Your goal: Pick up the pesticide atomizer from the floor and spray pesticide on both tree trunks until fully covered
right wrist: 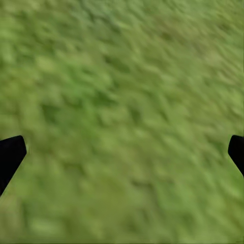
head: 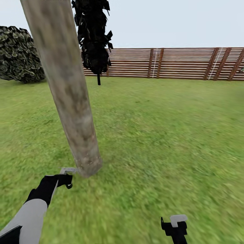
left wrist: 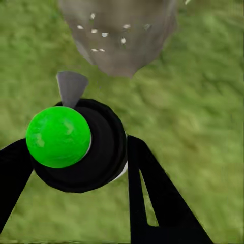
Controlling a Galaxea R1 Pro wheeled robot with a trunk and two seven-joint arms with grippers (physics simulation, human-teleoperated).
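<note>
Where the lawn (head: 169, 135) spreads out in the head view, one pale mottled trunk (head: 67, 91) rises at a slant from the grass, its base just ahead of the left gripper (head: 66, 178). One atomizer (left wrist: 84, 147) sits in that gripper: in the left wrist view it is a round black body topped by a bright green cap, with a black finger (left wrist: 152, 198) pressed against each side, so the gripper is clamped on it. A grey nozzle juts from the atomizer toward the trunk's foot (left wrist: 122, 35), which is near but not touching and carries a scatter of small whitish specks.

One right gripper (head: 176, 225) shows low in the head view, well apart from the trunk, with a white tip on black. In the right wrist view its two dark fingertips (right wrist: 10, 155) sit at opposite edges with blurred grass between, so it stands wide open and holds nothing.

Behind the trunk hangs one near-black conifer (head: 93, 37) on a thin stem. One dark scaly shrub (head: 18, 56) sits far left. One brown slatted fence (head: 169, 63) runs across the back under a pale sky. Nothing stands between atomizer and trunk.
</note>
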